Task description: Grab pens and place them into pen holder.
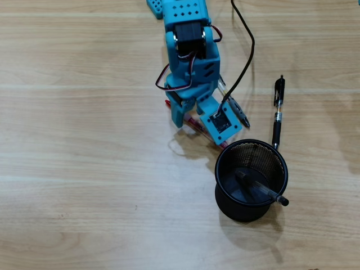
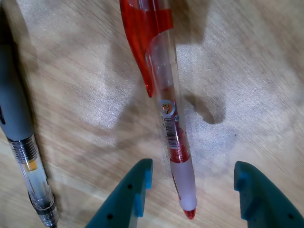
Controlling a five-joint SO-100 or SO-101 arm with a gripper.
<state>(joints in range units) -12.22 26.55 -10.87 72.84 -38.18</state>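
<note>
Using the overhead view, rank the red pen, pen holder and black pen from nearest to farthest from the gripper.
1. Red pen, under the gripper.
2. Pen holder, lower right.
3. Black pen, far right on the table.

A pale wooden table (image 1: 73, 140) spreads out under the jaws and all around them, its grain running sideways in the overhead view, with soft glare spots beneath them.
</note>
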